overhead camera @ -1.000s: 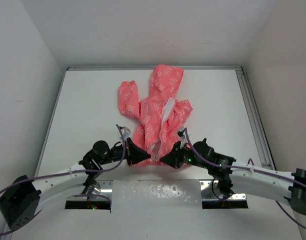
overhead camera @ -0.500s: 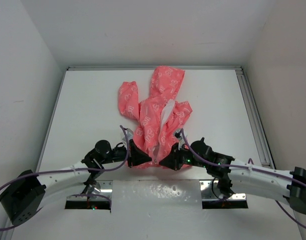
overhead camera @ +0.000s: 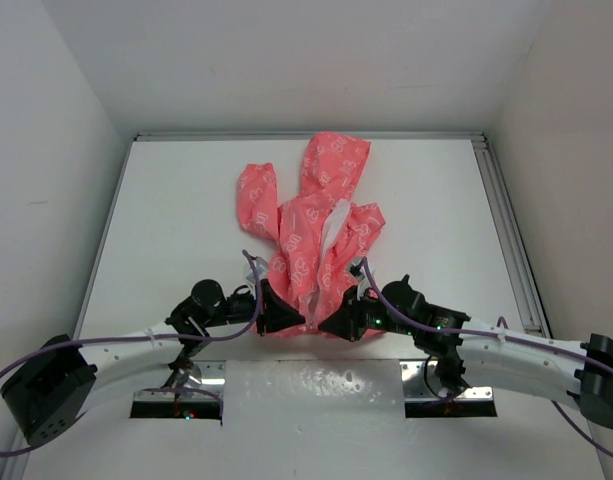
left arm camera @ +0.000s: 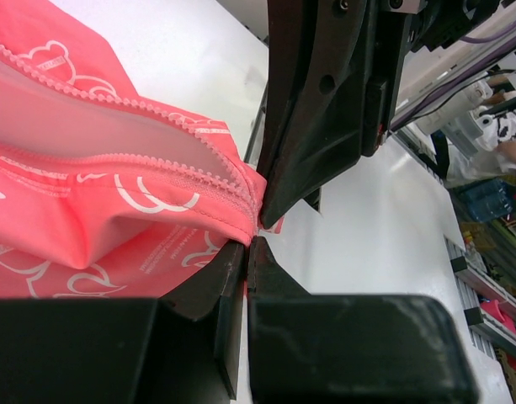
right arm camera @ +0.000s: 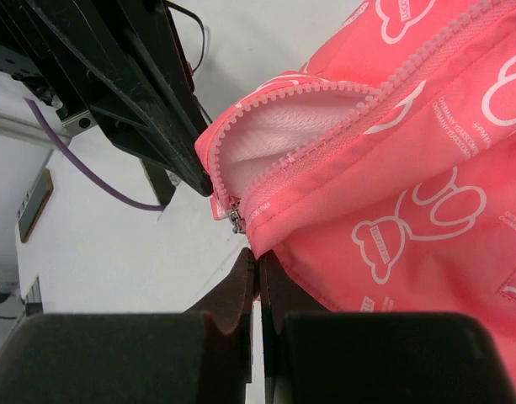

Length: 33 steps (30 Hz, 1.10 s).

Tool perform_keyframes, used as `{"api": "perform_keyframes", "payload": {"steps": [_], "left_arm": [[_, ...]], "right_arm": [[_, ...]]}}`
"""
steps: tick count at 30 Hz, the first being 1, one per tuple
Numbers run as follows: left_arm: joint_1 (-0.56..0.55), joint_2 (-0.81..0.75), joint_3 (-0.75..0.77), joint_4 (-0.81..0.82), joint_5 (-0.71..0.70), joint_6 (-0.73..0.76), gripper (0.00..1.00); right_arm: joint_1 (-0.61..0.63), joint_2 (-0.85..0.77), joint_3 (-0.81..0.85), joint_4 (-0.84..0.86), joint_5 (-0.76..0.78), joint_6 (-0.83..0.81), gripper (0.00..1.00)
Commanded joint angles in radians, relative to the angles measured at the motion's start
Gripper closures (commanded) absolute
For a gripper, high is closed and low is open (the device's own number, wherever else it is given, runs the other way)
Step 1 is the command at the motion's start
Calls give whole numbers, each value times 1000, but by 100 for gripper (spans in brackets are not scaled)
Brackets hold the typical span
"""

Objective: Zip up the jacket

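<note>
The coral-pink jacket [overhead camera: 321,215] lies on the white table, hood toward the far wall, its front open and showing white lining. My left gripper [overhead camera: 300,322] is shut on the bottom hem of the left front panel [left arm camera: 114,194]. My right gripper [overhead camera: 324,324] is shut on the hem of the right panel [right arm camera: 392,168], a short way from the left one. In the right wrist view the metal zipper slider [right arm camera: 235,219] sits at the very bottom of the teeth, just above my own tips [right arm camera: 258,254]. The zipper teeth part above it. In the left wrist view my tips [left arm camera: 249,246] pinch the hem corner.
The white table [overhead camera: 176,220] is boxed in by white walls on three sides. A metal rail [overhead camera: 506,220] runs along its right edge. Both arms lie low along the near edge, with purple cables looping over them.
Both grippers have hardly moved, still holding the jacket's bottom corners. Both grips stay the same.
</note>
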Motion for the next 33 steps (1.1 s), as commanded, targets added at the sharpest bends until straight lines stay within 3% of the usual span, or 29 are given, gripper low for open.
{"api": "perform_keyframes", "payload": {"steps": [1,33], "left_arm": [[10,1,3,76,26,1,100],[11,12,6,76,6,-1,100]], "right_arm": [[-1,-4,48,42,-29,-20,100],[-1,-30,46,21,-62,-20,100]]}}
